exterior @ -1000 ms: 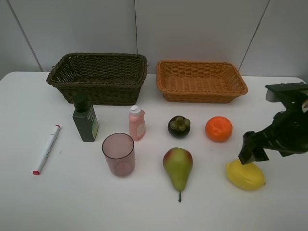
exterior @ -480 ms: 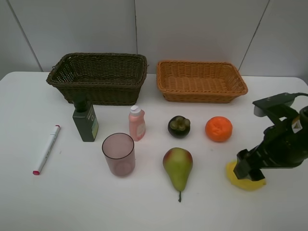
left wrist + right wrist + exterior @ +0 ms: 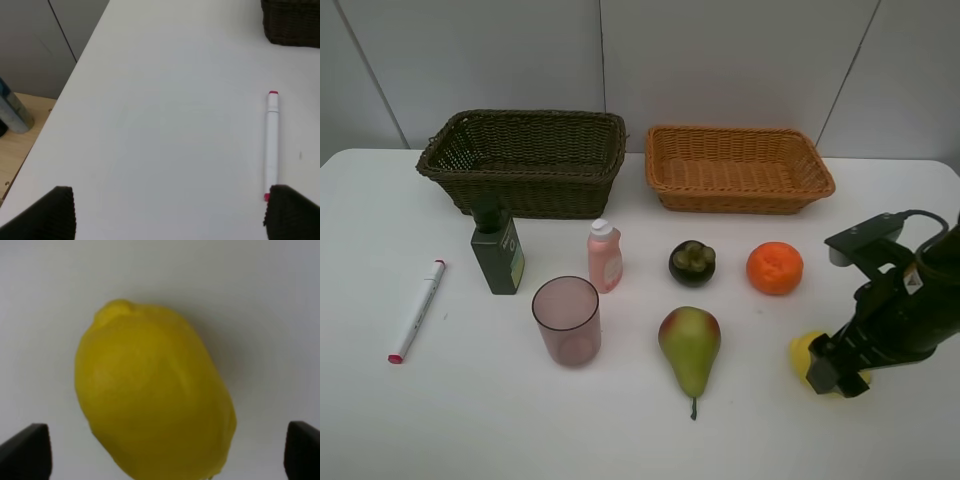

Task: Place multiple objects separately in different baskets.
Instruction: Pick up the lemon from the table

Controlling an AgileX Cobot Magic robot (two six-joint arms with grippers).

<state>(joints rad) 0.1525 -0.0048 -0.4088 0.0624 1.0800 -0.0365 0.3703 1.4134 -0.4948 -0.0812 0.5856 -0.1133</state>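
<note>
Yellow lemon [image 3: 155, 395] lay near the front right corner of the white table [image 3: 620, 440], with the right gripper [image 3: 835, 372] lowered over it. Its jaws were spread wide, one black fingertip on either side of the fruit, and no contact with the peel could be made out. Toward the middle of the front edge the green-red pear [image 3: 689, 348] lay with its stem pointing at that edge, and a little to its left the translucent pink cup [image 3: 566, 320] stood upright. Near the left edge the white red-tipped marker [image 3: 417, 310] lay flat. The left gripper [image 3: 172, 215] hung above bare table beside it, jaws wide apart and holding nothing, with one fingertip close to the marker's end in the wrist view. Farther back, a row ran across the middle of the table: the dark green bottle [image 3: 498, 250] and the small pink bottle [image 3: 604, 256], both upright, then the dark mangosteen [image 3: 692, 262] and the orange [image 3: 775, 268], each apart from its neighbours. Along the far edge two wicker baskets sat side by side with a gap between them, the deep olive-brown basket [image 3: 540, 190] toward the left corner and the shallower orange-tan basket [image 3: 740, 202] toward the right. The dark green bottle stood just in front of the brown one's wall.
</note>
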